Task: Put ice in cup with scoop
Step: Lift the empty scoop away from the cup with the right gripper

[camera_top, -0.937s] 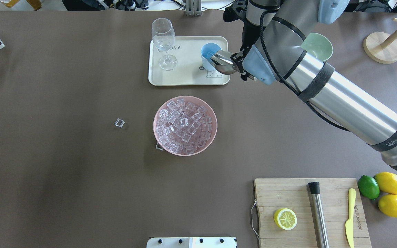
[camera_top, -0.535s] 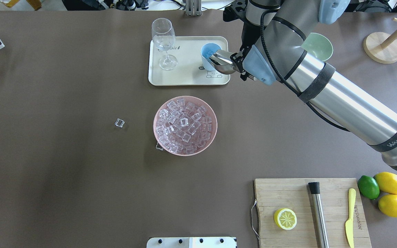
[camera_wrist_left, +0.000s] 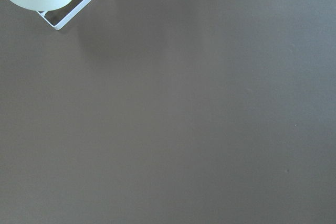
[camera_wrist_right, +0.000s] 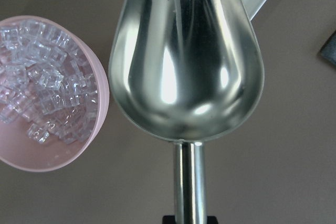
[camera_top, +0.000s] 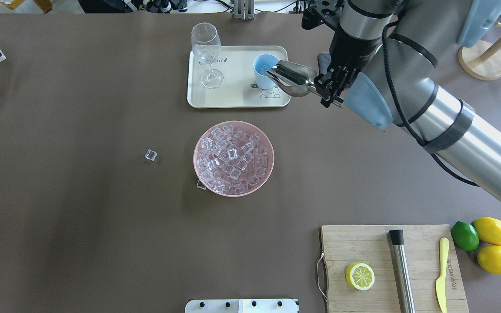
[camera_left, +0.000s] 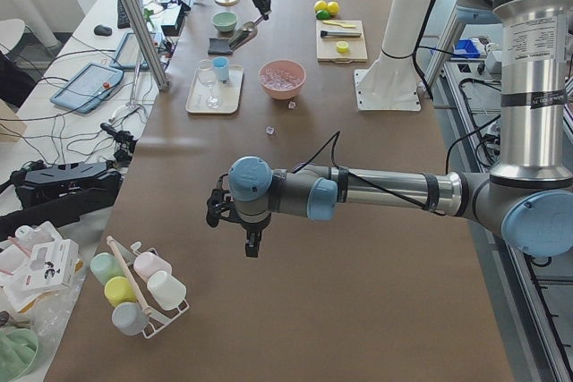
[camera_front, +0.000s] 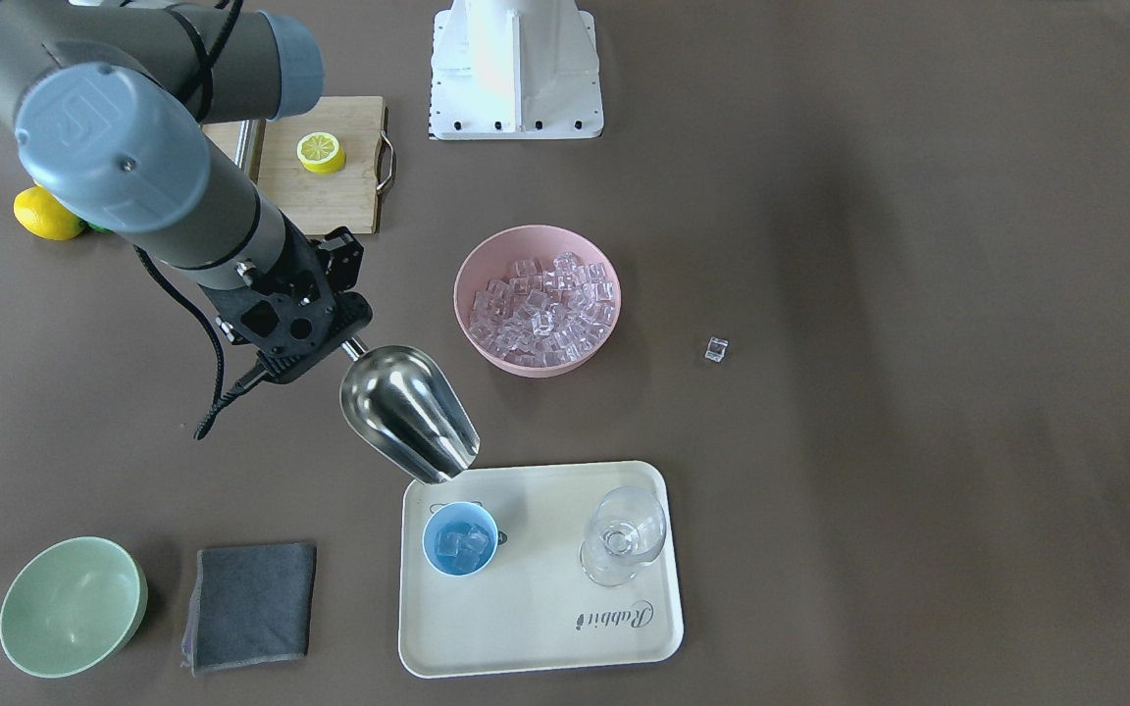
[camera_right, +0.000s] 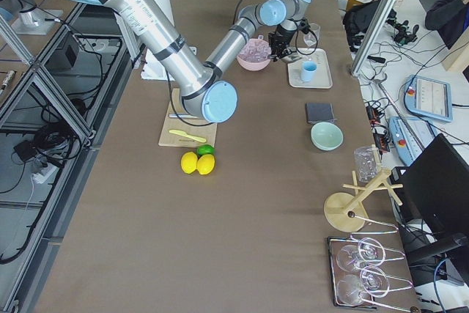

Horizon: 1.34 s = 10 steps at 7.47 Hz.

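- We see the right gripper (camera_top: 328, 90) clamped tight on the handle of the scoop (camera_top: 292, 78), beside the tray (camera_front: 536, 628).
- The left gripper (camera_left: 252, 246) hangs low over the table, well apart; how far open it is, we cannot tell.
- The pink bowl (camera_front: 501, 250) holds most of the ice (camera_front: 545, 299).
- The scoop is empty and is held mouth-up over the tray's edge.
- The cup (camera_top: 259, 80) stands on the tray with a few cubes inside.
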### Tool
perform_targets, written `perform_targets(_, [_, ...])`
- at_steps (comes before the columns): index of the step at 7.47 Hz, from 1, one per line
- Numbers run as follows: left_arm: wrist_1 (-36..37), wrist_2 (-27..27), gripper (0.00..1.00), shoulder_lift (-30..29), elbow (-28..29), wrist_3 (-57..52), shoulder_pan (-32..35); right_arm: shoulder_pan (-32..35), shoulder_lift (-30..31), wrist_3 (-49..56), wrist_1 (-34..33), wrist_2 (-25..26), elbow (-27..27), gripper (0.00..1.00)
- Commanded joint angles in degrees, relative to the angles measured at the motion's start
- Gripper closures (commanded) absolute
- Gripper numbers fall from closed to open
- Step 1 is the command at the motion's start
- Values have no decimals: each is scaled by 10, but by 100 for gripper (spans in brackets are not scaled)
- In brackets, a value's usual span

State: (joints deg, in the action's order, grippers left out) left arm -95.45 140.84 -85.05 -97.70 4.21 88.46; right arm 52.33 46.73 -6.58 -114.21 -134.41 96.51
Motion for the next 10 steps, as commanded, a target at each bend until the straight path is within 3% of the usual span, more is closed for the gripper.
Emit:
perform_targets(1, [3,0,2,-1,10,0,0,1,89,10,-35,26,126,100])
perform_targets(3, [25,-1,2,-9,12,0,0,-1,117,-3,-96,82,168,100])
perform_targets(5, [29,-1,2,-12,12,-1,0,1,148,-11,-126,83,206,100])
perform_targets(6, [29,-1,2,-12,13,-1,0,5,170,-67,-124,81,233,100])
perform_targets(8, [29,4,2,-2,14,-2,6,1,199,-263,-78,78,243,100])
perform_targets(10, [29,5,2,-10,42,0,2,-27,265,-475,58,106,272,100])
